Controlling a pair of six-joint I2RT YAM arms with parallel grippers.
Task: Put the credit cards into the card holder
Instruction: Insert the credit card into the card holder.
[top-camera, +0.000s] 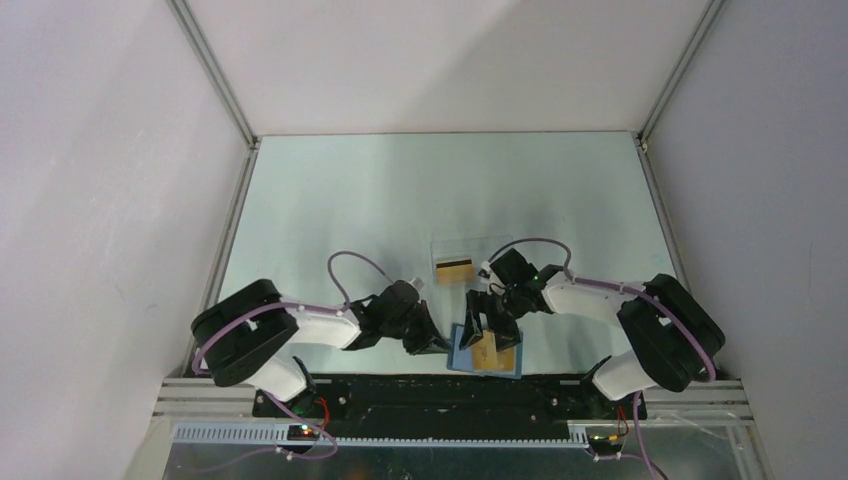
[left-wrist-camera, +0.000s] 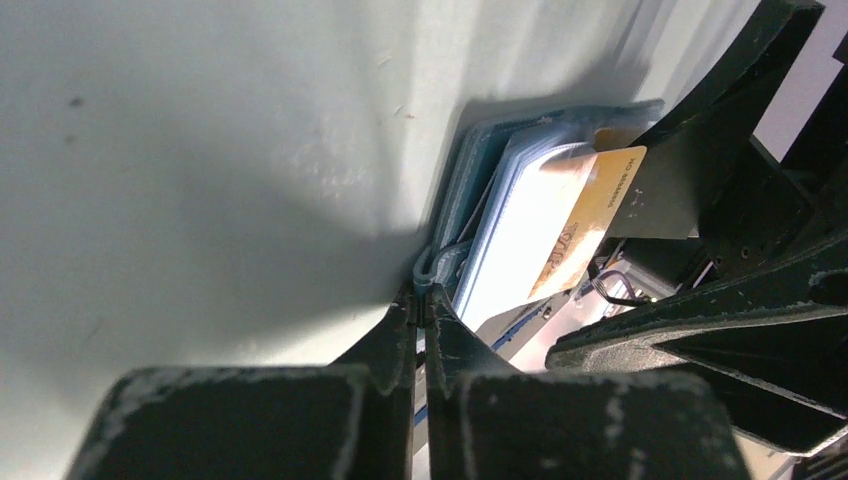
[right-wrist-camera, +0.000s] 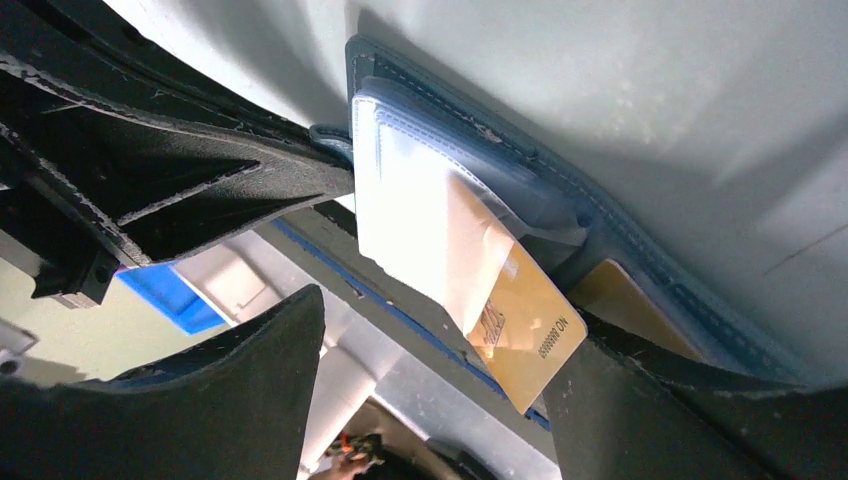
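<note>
My left gripper (left-wrist-camera: 420, 295) is pinched tight on the holder (left-wrist-camera: 470, 180), my right gripper (right-wrist-camera: 440, 350) is spread wide around the card (right-wrist-camera: 520, 310); I'd push it in squarely.

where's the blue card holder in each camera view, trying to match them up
top external: the card holder lies low in the picture, just right of centre.
left wrist: the card holder is right of centre in the upper half, open.
right wrist: the card holder runs diagonally from top centre to lower right.
shared landmark: the gold card sticking out of it.
</note>
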